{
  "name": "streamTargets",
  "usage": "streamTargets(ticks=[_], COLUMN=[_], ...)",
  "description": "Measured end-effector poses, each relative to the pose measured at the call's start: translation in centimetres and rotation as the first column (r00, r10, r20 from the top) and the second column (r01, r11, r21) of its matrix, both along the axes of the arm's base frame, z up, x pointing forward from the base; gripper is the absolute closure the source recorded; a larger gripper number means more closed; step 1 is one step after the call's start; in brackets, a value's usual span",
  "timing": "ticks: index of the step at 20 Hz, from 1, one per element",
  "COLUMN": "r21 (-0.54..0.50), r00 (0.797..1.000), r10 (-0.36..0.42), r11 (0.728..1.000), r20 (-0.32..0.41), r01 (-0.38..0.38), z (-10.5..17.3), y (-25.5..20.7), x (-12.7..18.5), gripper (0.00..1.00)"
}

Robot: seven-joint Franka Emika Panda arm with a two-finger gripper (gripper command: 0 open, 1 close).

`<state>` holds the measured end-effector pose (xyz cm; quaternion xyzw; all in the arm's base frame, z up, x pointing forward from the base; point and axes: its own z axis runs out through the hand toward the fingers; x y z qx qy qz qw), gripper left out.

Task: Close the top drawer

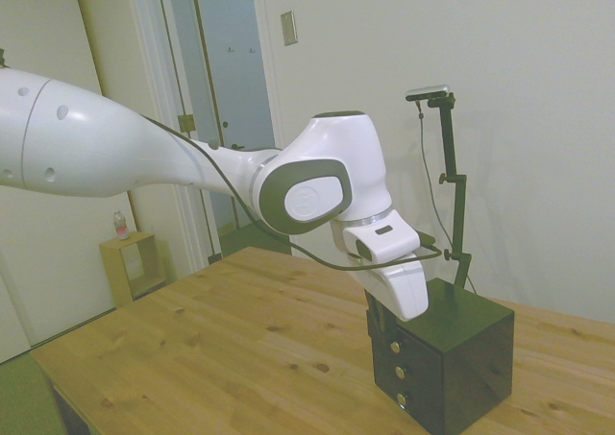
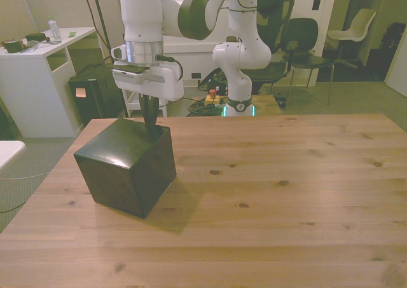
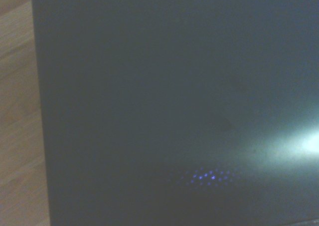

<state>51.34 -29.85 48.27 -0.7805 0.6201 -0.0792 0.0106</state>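
The small black cube cabinet (image 1: 461,349) stands on the wooden table (image 1: 240,349). Its top drawer (image 1: 393,344) sits flush with the two lower drawers, and three brass knobs line up down the front. None of its greenish inside shows. My gripper (image 1: 373,312) is shut, and its dark fingers rest against the drawer front at the cabinet's top edge. In the front view the gripper (image 2: 151,119) hangs just behind the cabinet (image 2: 127,167), whose drawer side faces away and is hidden. The cabinet's glossy black top (image 3: 174,101) fills the wrist view.
Bare wooden table (image 2: 286,192) stretches across the front view's right and near side. A white desk (image 2: 32,53) and dark chairs (image 2: 299,40) stand beyond the table. In the side view a small wooden shelf (image 1: 135,267) sits on the floor by a doorway.
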Motion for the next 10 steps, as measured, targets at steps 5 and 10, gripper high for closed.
streamTargets(ticks=[5, 10], r21=[-0.001, 0.012], r00=[1.000, 0.998], r10=[0.014, 0.051], r11=[1.000, 0.999], r20=[-0.007, -0.021], r01=[-0.014, -0.051], z=[0.0, -0.7], y=[-0.1, 1.7], x=[0.2, 0.3], gripper=[1.00, 1.00])
